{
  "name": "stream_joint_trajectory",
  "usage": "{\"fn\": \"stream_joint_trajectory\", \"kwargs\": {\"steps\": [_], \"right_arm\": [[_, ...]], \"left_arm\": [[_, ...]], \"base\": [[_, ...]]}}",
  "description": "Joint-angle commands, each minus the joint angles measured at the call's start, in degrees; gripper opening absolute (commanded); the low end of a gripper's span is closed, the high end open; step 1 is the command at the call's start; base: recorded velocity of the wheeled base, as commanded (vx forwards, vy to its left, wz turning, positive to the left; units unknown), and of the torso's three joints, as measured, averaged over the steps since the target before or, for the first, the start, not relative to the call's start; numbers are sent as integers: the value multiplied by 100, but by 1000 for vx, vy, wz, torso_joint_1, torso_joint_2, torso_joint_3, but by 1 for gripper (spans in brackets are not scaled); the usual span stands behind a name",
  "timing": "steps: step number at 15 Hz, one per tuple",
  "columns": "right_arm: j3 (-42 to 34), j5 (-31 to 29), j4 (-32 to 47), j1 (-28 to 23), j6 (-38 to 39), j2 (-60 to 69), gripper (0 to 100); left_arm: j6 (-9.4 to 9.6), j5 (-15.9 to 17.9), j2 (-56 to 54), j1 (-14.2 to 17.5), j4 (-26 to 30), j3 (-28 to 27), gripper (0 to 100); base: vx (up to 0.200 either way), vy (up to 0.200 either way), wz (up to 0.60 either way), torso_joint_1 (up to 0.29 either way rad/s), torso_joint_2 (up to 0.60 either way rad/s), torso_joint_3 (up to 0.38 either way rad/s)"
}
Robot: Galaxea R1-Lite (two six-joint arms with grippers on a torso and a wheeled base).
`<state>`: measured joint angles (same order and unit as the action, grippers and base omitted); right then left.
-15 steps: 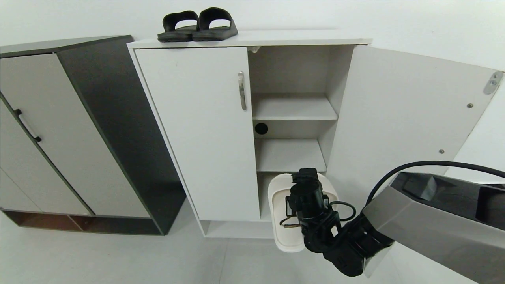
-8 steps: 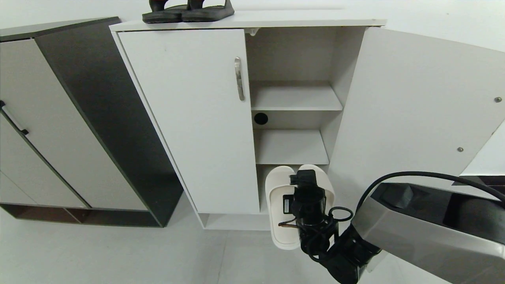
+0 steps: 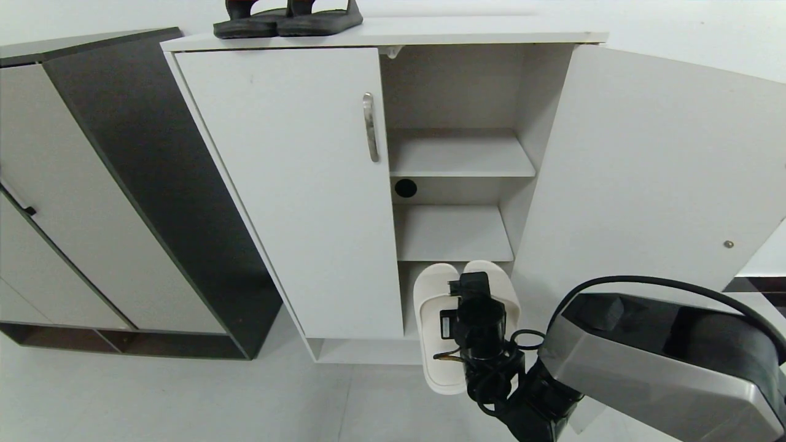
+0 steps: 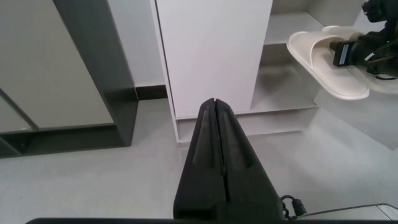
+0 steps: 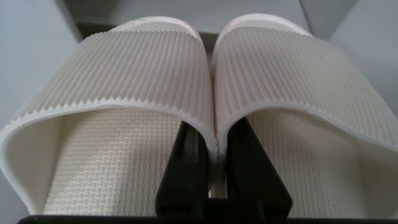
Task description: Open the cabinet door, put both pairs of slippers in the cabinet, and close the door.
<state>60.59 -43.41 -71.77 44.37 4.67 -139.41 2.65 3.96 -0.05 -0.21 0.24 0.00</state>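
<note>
right hand (image 3: 469, 283) clamped on the white slippers (image 3: 431, 344), pinching their inner strap edges together, at the cabinet (image 3: 288, 184) bottom opening | black slippers (image 3: 285, 19) atop cabinet | left hand (image 4: 214, 107) closed, empty, low before cabinet front

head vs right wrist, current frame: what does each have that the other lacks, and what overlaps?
Head view adds: the black slippers on the cabinet top, the shut left door, the open right door, two shelves and a dark cabinet alongside.
Right wrist view adds: the ribbed straps close up, with the right gripper pinching their adjoining inner edges.
Shared: the white slippers, held side by side by that gripper, toes toward the cabinet's lowest compartment.
</note>
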Motion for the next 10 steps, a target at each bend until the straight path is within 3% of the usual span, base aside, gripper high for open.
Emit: {"fn": "stream_joint_trajectory", "kwargs": {"steps": [1, 10], "right_arm": [[15, -18, -4, 1, -1, -7, 0], [41, -18, -4, -43, -10, -7, 0]], "left_arm": [[-1, -1, 14, 3, 2, 0, 0], [-10, -1, 5, 3, 2, 0, 0]], "base": [[200, 0, 0, 2, 2, -2], [200, 0, 0, 4, 1, 2]]}}
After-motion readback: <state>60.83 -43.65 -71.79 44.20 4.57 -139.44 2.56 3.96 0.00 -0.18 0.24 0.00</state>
